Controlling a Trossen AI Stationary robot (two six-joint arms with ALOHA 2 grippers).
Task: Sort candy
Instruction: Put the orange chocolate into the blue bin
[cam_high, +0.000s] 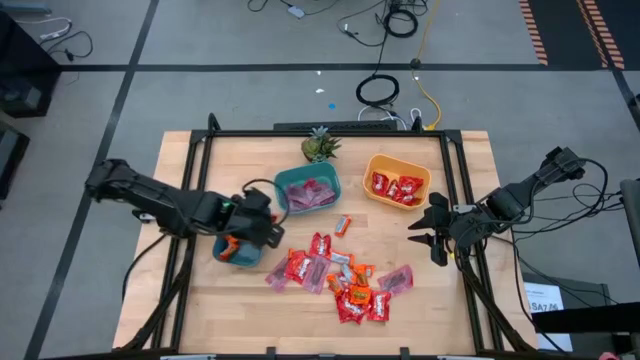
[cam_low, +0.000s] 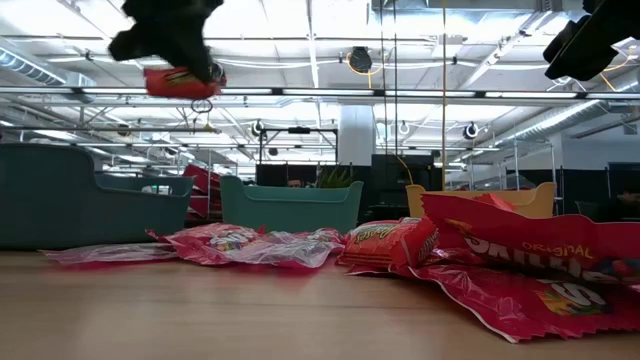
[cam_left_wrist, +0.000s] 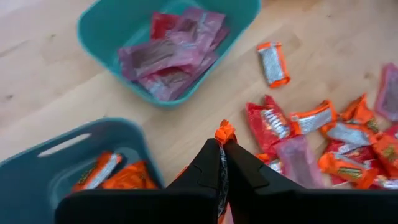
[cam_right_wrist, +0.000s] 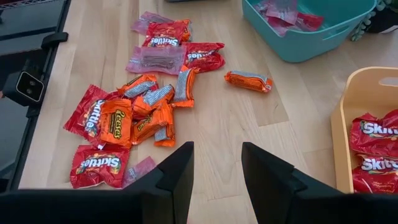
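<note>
1. The left hand hangs above the table, over the right rim of a dark teal bowl, its fingers pressed together on an orange-wrapped candy whose crimped end sticks out past the fingertips
2. In the low view that same hand shows up high with the orange candy clear of the table
3. The dark teal bowl under it holds a few more orange-wrapped candies
4. A lighter teal bowl near the middle of the table holds pink-purple wrapped candies
5. A yellow bowl to its right holds red candy packets
6. Most of the candy lies loose in a pile on the table's near half: red, orange and pink-purple wrappers, touching and overlapping
7. One orange candy lies apart from the pile, between the pile and the two far bowls
8. The right hand waits at the table's right edge, fingers spread and holding nothing
9. A small green pineapple-like plant stands behind the lighter teal bowl
</note>
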